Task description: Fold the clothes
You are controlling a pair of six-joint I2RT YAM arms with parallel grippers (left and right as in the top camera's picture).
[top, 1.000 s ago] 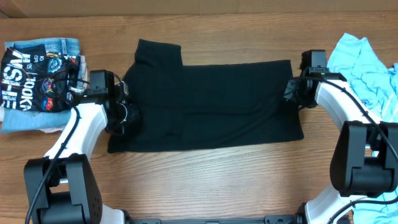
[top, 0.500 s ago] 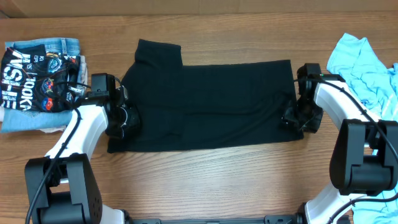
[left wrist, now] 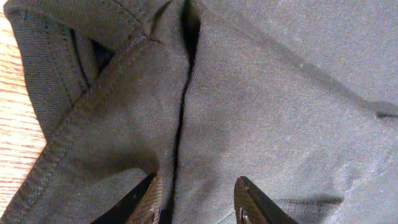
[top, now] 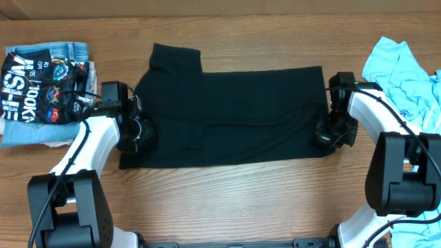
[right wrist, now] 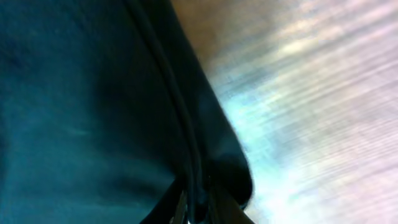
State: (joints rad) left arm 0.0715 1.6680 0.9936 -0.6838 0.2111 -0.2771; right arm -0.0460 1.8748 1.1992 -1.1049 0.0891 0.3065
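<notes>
Pinching the black T-shirt (top: 227, 114) at the near right corner, left pincer (left wrist: 194, 202) spread over a seam, right pincer (right wrist: 198, 208) nipping the hem, readying a fold.

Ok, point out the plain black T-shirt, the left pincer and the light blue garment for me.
Plain black T-shirt (top: 248, 114): overhead view, middle of its body.
Left pincer (left wrist: 196, 199): left wrist view, between its fingertips.
Light blue crumpled garment (top: 403, 72): overhead view, middle of its folds.
</notes>
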